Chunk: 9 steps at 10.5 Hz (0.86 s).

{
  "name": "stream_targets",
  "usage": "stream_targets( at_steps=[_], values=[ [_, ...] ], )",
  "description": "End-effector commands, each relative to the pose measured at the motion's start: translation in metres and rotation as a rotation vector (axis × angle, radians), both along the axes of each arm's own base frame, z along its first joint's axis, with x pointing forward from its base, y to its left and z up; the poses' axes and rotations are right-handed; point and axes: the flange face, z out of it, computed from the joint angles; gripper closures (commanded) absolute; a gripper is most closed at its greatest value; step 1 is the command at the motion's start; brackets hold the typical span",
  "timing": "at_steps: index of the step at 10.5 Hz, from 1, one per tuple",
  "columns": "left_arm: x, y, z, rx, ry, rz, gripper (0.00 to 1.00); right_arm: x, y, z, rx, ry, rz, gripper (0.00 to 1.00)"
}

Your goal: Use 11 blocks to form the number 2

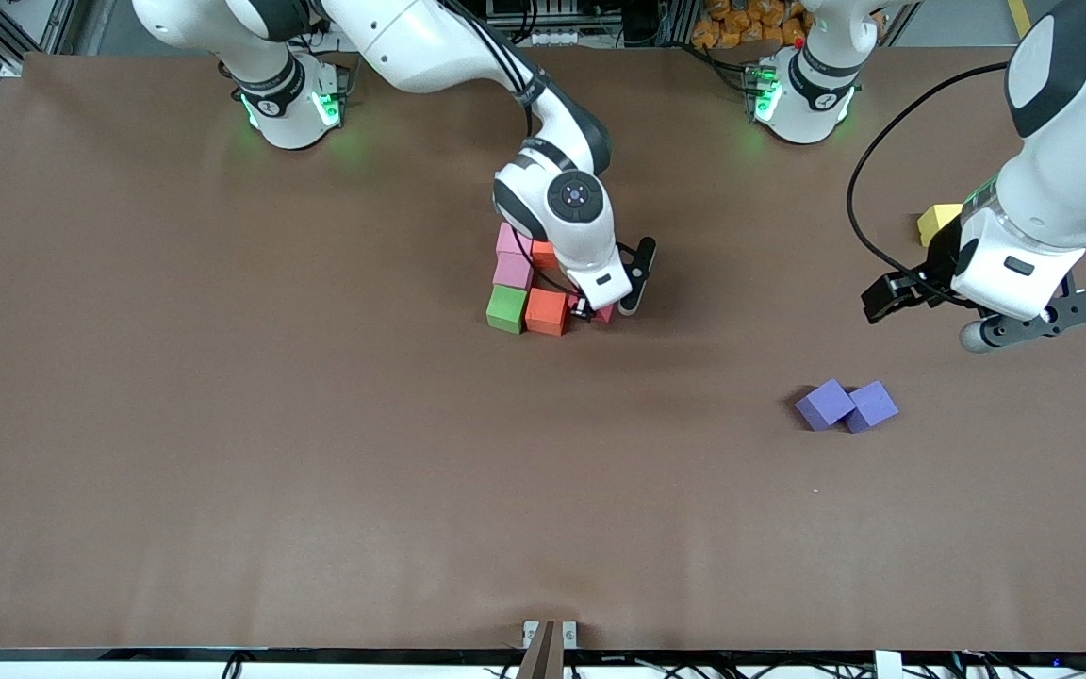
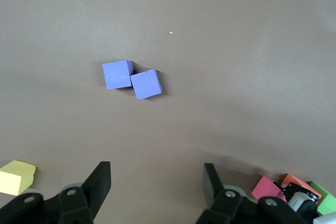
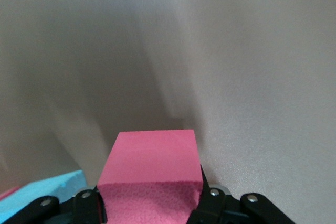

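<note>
My right gripper (image 1: 597, 309) is shut on a pinkish-red block (image 1: 605, 314) (image 3: 152, 161), low over the table beside an orange block (image 1: 546, 311). A green block (image 1: 506, 308) adjoins that orange one, on the side away from my right gripper. Two pink blocks (image 1: 513, 271) (image 1: 510, 238) and a red-orange one (image 1: 543, 253) lie just farther from the front camera. A light blue block (image 3: 42, 192) shows next to the held one. My left gripper (image 1: 885, 298) (image 2: 156, 182) hangs open and holds nothing, over bare table near a yellow block (image 1: 937, 222) (image 2: 16, 177). The wrist hides the rest of the cluster.
Two purple cubes (image 1: 824, 404) (image 1: 871, 405) touch each other, nearer to the front camera than the yellow block, toward the left arm's end; they also show in the left wrist view (image 2: 117, 74) (image 2: 146, 83). Brown table (image 1: 222, 424) spreads wide around the blocks.
</note>
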Motion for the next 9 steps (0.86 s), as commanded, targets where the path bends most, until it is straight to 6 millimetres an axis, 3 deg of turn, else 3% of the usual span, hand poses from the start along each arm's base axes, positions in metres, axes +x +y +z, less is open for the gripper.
stream_targets(
  at_steps=[1, 9],
  values=[
    [-0.006, 0.014, 0.013, 0.011, -0.011, 0.011, 0.21, 0.006, 0.004, 0.000, -0.014, -0.004, 0.045, 1.00],
    [-0.008, 0.031, 0.023, -0.032, -0.018, 0.044, 0.21, 0.015, 0.003, -0.011, -0.064, -0.049, 0.165, 1.00]
  ],
)
